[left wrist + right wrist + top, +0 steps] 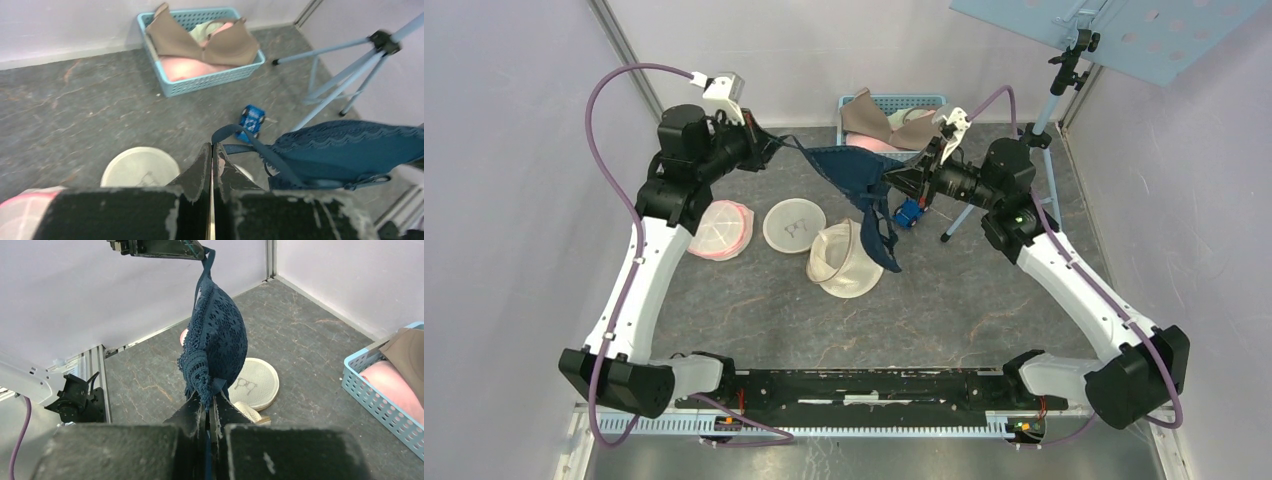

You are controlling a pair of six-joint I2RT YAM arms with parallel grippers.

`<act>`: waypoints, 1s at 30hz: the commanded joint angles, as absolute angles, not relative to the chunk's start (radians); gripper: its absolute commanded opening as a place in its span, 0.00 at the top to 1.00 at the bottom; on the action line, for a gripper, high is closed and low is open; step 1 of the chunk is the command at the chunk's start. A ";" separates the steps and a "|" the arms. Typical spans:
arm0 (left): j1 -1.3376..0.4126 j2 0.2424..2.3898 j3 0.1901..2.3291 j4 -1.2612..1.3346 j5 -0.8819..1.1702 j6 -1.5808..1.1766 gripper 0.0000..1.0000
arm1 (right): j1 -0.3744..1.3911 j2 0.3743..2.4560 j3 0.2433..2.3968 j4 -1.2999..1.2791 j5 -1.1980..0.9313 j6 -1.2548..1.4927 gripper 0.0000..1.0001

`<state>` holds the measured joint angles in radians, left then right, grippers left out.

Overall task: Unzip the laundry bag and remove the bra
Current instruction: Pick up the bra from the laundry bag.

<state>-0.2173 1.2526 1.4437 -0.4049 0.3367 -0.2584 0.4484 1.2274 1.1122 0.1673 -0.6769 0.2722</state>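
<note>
Bra (842, 165), dark blue, hangs stretched above the surface (944, 300). Left jaws are closed on its strap, and right jaws are clamped on its lace edge.

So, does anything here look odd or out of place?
A small blue toy car lies on the table near the tripod; it does not belong with laundry. The opened mesh bag seems tipped on its side.
</note>
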 commanded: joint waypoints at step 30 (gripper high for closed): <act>-0.317 1.259 1.657 -1.049 0.991 0.995 0.00 | 0.536 1.350 1.355 -0.237 -1.132 -0.131 1.00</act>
<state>-0.3153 1.2877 1.6234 -0.9775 0.9508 0.8265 0.5030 1.3254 1.2778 -0.0963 -1.0382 0.0017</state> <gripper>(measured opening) 0.996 0.011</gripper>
